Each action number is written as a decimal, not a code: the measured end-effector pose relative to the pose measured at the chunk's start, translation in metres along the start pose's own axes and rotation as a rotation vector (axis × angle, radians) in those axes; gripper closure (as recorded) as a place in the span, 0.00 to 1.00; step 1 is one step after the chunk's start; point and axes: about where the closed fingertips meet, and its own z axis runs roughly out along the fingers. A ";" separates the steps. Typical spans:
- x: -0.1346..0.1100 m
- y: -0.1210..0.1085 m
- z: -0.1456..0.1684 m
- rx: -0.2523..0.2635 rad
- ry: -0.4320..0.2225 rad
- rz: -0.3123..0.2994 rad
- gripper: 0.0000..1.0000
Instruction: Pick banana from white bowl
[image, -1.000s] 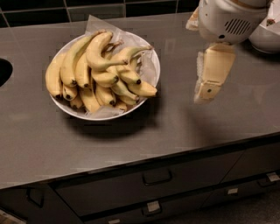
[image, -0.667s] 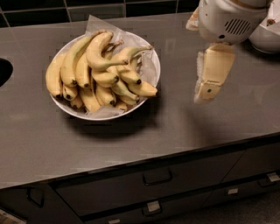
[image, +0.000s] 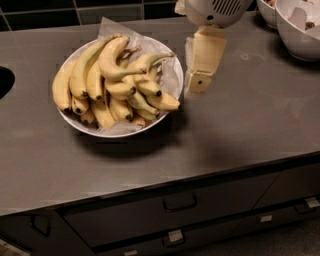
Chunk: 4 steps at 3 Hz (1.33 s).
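Grey counter (image: 240, 130) above dark drawers (image: 180, 202); paper-lined white bowl (image: 100, 132) holds piled bananas (image: 112, 107), the banana (image: 107, 62) on top; my gripper (image: 199, 82) hangs just right, open and empty.

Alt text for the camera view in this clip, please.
A white bowl piled with yellow bananas, a large curved banana on top, sits on a grey counter. The gripper hangs just right of the bowl, not holding anything.

Kitchen, counter (image: 250, 130), drawers (image: 180, 204), claw (image: 198, 86) over counter
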 end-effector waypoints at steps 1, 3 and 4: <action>-0.010 -0.003 0.001 0.006 -0.010 0.010 0.00; -0.052 -0.024 0.038 -0.066 -0.074 0.130 0.00; -0.061 -0.025 0.037 -0.063 -0.085 0.123 0.00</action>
